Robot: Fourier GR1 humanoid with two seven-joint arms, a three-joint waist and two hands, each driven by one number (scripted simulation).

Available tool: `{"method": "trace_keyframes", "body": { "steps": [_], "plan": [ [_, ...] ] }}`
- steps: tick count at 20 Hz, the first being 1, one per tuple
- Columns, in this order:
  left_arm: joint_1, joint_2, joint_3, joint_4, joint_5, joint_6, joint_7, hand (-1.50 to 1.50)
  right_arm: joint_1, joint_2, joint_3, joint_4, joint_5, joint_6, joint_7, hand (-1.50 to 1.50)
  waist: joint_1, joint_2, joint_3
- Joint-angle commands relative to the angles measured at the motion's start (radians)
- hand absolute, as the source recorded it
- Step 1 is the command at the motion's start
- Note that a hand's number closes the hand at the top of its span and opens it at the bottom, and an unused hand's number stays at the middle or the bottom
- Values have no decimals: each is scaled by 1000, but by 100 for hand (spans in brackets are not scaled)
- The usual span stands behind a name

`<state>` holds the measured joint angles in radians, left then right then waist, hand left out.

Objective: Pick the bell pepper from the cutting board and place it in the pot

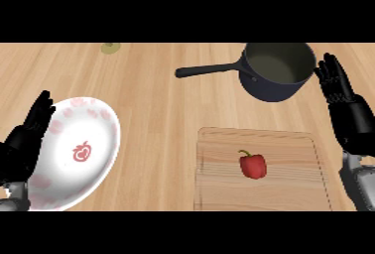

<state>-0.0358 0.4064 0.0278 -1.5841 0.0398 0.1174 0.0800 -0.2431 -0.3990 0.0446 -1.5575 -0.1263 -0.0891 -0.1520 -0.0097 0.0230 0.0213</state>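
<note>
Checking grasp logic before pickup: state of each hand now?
Left hand: open, holding nothing.
Right hand: open, holding nothing.

A red bell pepper (253, 165) lies on the cutting board (293, 149), well apart from the pot (278, 69).
</note>
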Motion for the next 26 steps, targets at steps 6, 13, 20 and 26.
{"method": "trace_keyframes", "body": {
  "steps": [6,13,20,26],
  "plan": [
    [-102,-164,-94,-40,96,-8,89,0,-40,111,414,22,-65,381,108,-150,69,-10,-22],
    [-70,-213,-103,-69,113,39,191,0,90,-123,330,-141,369,96,-399,-150,-6,-28,-20],
    [-50,-243,-144,-94,82,49,191,0,129,-365,219,-300,491,167,-238,-150,-2,-28,-22],
    [-77,-237,-98,-70,105,54,211,0,212,-494,276,-652,581,330,82,-150,-17,-31,-24]
  ]
}}
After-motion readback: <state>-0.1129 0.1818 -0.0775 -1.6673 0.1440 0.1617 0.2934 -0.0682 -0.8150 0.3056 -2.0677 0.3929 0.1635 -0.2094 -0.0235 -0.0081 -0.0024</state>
